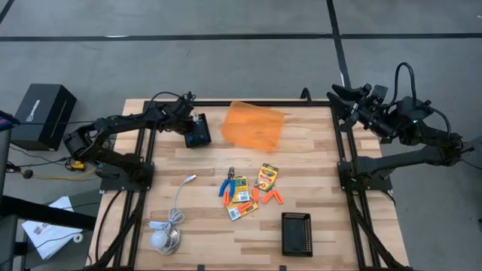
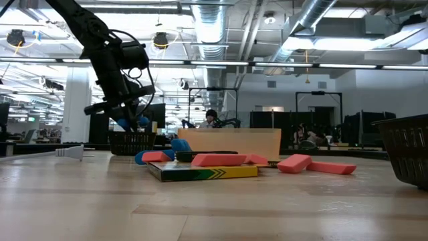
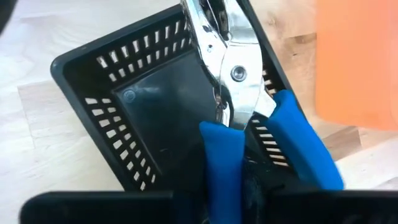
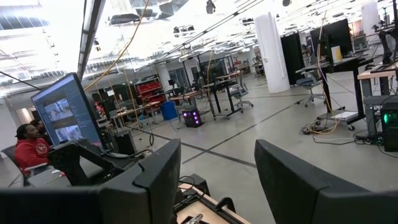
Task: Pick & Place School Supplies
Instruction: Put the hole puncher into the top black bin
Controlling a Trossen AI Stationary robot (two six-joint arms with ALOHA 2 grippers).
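Observation:
My left gripper (image 1: 194,129) is near the table's far left, shut on blue-handled scissors (image 3: 236,74) above a black mesh tray (image 3: 124,93). In the low view the gripper (image 2: 127,115) hangs just above that tray (image 2: 132,142). A second blue-handled tool (image 1: 225,186), three yellow-and-green crayon boxes (image 1: 267,175) (image 1: 241,190) (image 1: 242,211) and several orange sticks (image 1: 272,198) lie flat mid-table. My right gripper (image 4: 217,180) is open, raised off the table's far right corner (image 1: 354,102). My left gripper holds the scissors by the blue handles (image 3: 221,155), pinched between its two fingers. The metal blades (image 3: 214,31) point away from the fingers, over the tray's floor and far wall. Whether the blade tips touch the tray, I cannot tell.
An orange sheet (image 1: 254,124) stands up at the far middle, right beside the tray. A second black tray (image 1: 296,233) sits near the front edge. A white cable with round puck (image 1: 166,237) lies front left. Bare wood shows on the right side of the table.

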